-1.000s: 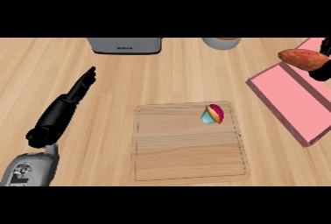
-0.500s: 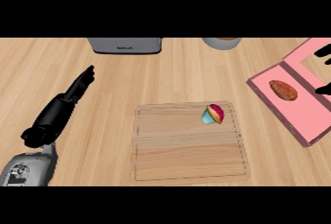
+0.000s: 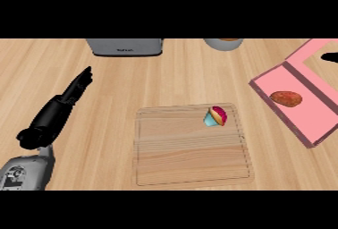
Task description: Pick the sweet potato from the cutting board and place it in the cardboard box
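While the sweet potato (image 3: 286,98) is lying inside the pink cardboard box (image 3: 310,120) at about three o'clock in the head view, the right robot hand (image 3: 329,57) is showing only as a dark tip at the right edge, near two o'clock. That tip is sitting above and to the right of the sweet potato, apart from it and not touching it. Too little of this robot hand is showing to tell how far open it is, and nothing is visibly held in it.

The box is lying open and tilted on the wooden table (image 3: 165,80), its raised lid running up towards one o'clock. The sweet potato is resting on the box's pink floor, close to the wall on the left.

The left robot hand (image 3: 73,91) is stretching out at about nine o'clock, fingers straight and pointing towards twelve, holding nothing. It is well apart from the sweet potato, on the far side of the cutting board (image 3: 191,145).

The cutting board is lying near the middle, towards six o'clock. A small multicoloured object (image 3: 216,116) is sitting at its upper right corner, between the board's middle and the box.

A grey appliance (image 3: 124,46) is standing at eleven o'clock, and a grey cup (image 3: 223,43) is standing just to its right, at one o'clock.
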Controlling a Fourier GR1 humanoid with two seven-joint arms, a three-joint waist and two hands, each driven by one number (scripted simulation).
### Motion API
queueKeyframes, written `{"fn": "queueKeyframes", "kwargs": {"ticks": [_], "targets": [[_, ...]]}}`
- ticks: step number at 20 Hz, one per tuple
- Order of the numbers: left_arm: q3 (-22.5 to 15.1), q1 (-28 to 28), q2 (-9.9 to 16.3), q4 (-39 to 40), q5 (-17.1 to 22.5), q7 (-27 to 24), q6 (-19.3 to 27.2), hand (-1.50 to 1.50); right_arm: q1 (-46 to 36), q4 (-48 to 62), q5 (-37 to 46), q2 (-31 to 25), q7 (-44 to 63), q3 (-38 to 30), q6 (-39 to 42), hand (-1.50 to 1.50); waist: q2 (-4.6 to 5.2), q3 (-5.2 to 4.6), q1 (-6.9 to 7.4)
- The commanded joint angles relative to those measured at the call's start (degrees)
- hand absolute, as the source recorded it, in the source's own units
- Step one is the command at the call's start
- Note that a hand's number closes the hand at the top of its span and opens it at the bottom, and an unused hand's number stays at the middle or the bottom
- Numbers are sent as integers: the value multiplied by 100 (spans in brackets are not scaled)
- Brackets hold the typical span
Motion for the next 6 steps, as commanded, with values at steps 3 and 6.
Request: {"fn": "queueKeyframes", "kwargs": {"ticks": [3, 6], "targets": [[-145, 87, -122, -139, -134, -80, 89, 0, 49, 545, -931, -380, -31, -1073, -358, -150, 37, -3, 102], [12, -95, 12, 239, -88, -217, -7, 0, 414, 845, -1151, -887, -489, -1313, -242, -150, 61, -3, 75]]}}
